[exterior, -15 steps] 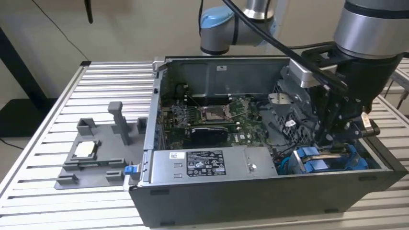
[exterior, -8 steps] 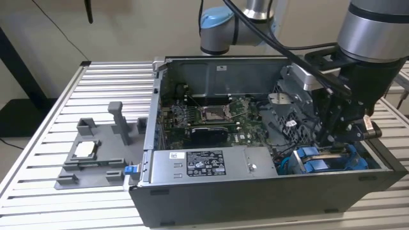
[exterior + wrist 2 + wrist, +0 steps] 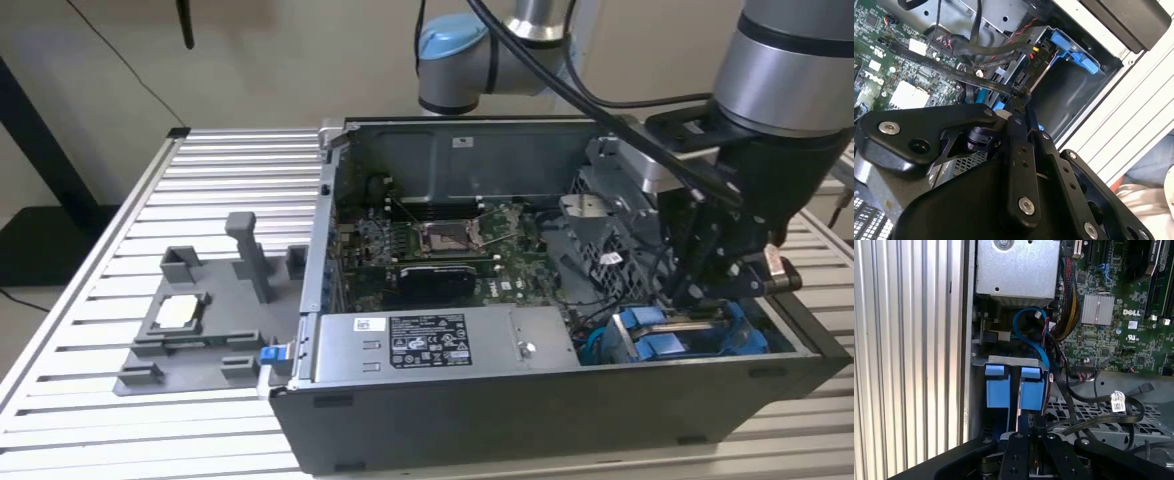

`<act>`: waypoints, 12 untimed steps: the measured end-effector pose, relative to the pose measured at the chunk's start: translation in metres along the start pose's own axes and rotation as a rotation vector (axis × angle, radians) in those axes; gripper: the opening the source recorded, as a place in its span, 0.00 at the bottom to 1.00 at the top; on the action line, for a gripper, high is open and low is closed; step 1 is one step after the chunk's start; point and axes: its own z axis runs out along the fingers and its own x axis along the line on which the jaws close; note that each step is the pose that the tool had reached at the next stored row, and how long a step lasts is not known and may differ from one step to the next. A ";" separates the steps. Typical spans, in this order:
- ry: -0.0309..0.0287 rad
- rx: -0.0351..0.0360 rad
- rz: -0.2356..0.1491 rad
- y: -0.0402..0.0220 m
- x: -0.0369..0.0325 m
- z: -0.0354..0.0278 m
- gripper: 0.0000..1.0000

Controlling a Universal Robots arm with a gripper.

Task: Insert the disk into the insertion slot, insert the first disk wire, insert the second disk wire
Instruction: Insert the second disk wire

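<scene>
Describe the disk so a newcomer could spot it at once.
Start at the open computer case and go to its near corner on the exterior view's right, under the claw. The disk sits there, in bright blue plastic unlike the grey and black metal around it.

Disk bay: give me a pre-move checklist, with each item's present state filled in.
1. Computer case lies open side up, inside reachable: ok.
2. Disk sits in the bay, its blue carrier end showing: ok.
3. Gripper is down inside the case, right over the bay: ok.
4. A disk wire held in the gripper: cannot tell.
5. Blue cable arches just left of the bay; whether its end is plugged in: cannot tell.
6. Path beside the bay is free: not ok, black cables lie loose across the metal cage close to the gripper.
</scene>
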 end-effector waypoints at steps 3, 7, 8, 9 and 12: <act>0.0002 -0.0004 0.003 -0.0003 0.0000 0.0002 0.16; 0.0010 -0.0011 0.003 -0.0004 -0.0002 0.0007 0.16; 0.0015 -0.0022 0.003 -0.0006 -0.0003 0.0008 0.16; 0.0020 -0.0040 0.004 -0.0011 -0.0003 0.0011 0.16; 0.0032 -0.0076 0.015 -0.0024 -0.0007 0.0029 0.16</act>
